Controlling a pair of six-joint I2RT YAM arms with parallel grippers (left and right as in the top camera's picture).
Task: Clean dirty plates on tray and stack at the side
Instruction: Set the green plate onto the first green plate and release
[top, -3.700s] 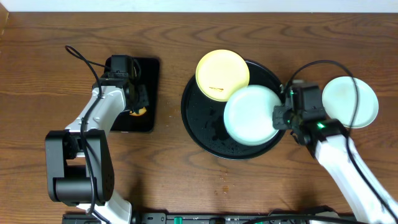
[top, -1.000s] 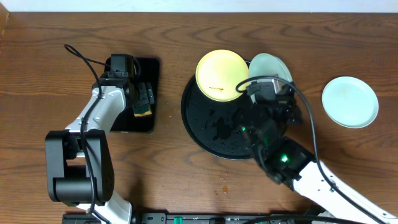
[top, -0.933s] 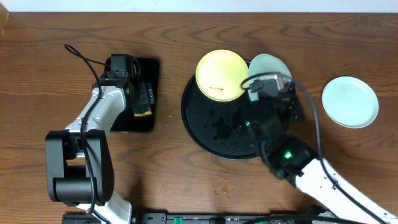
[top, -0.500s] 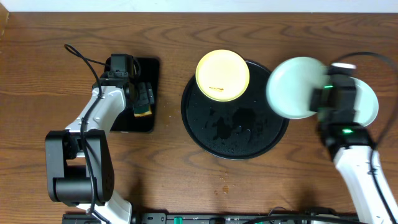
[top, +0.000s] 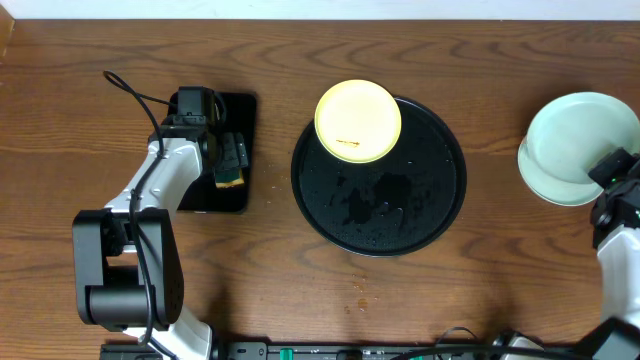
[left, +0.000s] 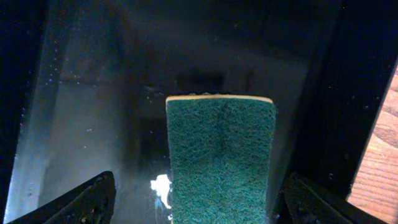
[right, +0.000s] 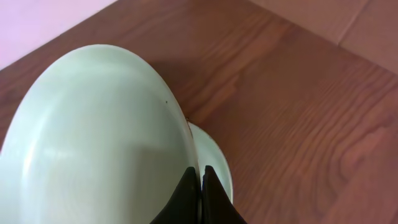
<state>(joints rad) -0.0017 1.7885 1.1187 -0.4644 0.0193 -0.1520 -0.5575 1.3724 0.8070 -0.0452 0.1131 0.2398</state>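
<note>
A pale yellow plate (top: 358, 121) with a brown smear lies on the back rim of the round black tray (top: 378, 205). At the far right my right gripper (top: 612, 172) is shut on the rim of a mint-white plate (top: 578, 135). It holds that plate tilted over a second mint-white plate (top: 540, 183) that rests on the table. In the right wrist view the fingertips (right: 200, 186) pinch the held plate (right: 93, 137), and the lower plate (right: 212, 155) peeks out beneath. My left gripper (left: 199, 205) stands open, its fingers either side of a green sponge (left: 221, 155).
The sponge (top: 230, 177) lies in a small rectangular black tray (top: 240, 115) at the left, under my left gripper (top: 228, 155). The round tray's floor is wet. A cable loops from the left arm across the wood table.
My right arm has carried the mint-white plate off the round tray and rightward, to above the plate on the table. The left gripper has opened and the sponge has shifted.
</note>
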